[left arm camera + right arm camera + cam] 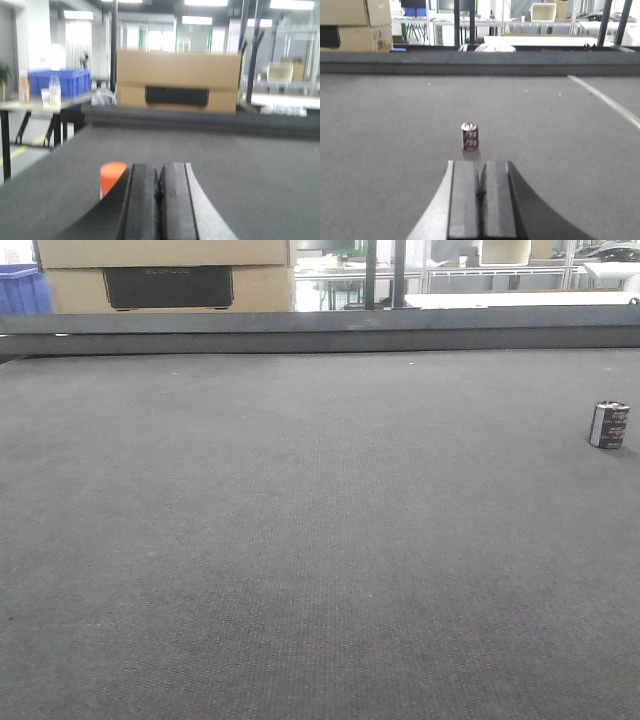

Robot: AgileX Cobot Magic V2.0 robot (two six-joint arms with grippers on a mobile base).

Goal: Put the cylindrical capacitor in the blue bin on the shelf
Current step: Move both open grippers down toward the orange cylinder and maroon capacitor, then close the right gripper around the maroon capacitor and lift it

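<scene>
My right hand is closed, pads pressed together, with nothing in it. The cylindrical capacitor stands upright on the dark worktop ahead of that hand and a touch left of its midline, clear of the fingertips. My left hand is closed and empty too. Only an orange object sits just beside its left finger, and no capacitor lies ahead of it. So I judge the pick belongs to the right hand, and nothing has been grasped yet.

To do it well, I would open wide before advancing, so that neither pad nudges the can. I would shift slightly left until the gap centres on it, then come in low so the pads pass on either side. I would close gently on the black sleeve at mid-height, below the silvery top. The can is stubby and round, so if one pad touches first it may tip or roll away.

I can see shelving far ahead of both hands, but no blue bin on it. The blue crate far ahead and left of my left hand looks like a different container.
</scene>
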